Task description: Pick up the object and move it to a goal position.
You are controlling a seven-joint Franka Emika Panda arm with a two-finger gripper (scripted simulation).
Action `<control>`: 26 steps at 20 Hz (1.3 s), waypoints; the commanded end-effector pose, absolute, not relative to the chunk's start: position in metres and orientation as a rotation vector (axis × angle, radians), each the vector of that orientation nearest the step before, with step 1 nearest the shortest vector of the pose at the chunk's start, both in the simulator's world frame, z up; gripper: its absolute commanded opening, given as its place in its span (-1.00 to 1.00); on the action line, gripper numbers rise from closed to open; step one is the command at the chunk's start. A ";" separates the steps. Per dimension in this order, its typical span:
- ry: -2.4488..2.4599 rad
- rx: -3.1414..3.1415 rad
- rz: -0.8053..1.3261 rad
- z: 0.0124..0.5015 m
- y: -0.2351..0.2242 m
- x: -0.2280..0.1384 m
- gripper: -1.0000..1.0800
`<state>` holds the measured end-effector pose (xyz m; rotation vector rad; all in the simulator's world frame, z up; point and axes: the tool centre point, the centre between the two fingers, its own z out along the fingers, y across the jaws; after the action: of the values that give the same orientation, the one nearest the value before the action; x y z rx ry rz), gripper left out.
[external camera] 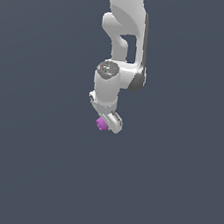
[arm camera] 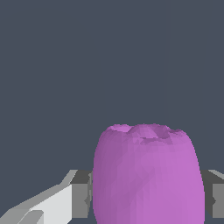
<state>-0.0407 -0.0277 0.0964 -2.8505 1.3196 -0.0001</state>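
A flat, dark slate-grey background fills both views, with no seam or edge to tell floor from wall. In the exterior view the white arm [external camera: 123,41] reaches down from the top of the picture, and its gripper [external camera: 107,123] sits at the lowest point, tilted toward the exterior view's right. The gripper is clamped on the object [external camera: 101,124], a small purple-magenta lump that pokes out from between the fingers on the exterior view's left side of the hand. The wrist view shows the object [arm camera: 148,175] up close, a rounded, stubby body with a dimpled, bumpy end, and grey finger pads [arm camera: 81,199] pressing against it on either flank. The fingers stand only as far apart as the lump is wide, touching it on both sides.
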 end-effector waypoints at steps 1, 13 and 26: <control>1.321 -2.850 -0.001 0.117 -0.030 -0.037 -1.00; 1.324 -2.851 -0.002 0.242 -0.045 -0.015 -1.00; 1.323 -2.851 -0.001 0.368 -0.058 0.010 -1.00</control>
<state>0.0075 -0.0568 0.3549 -2.8507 1.3228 -0.0030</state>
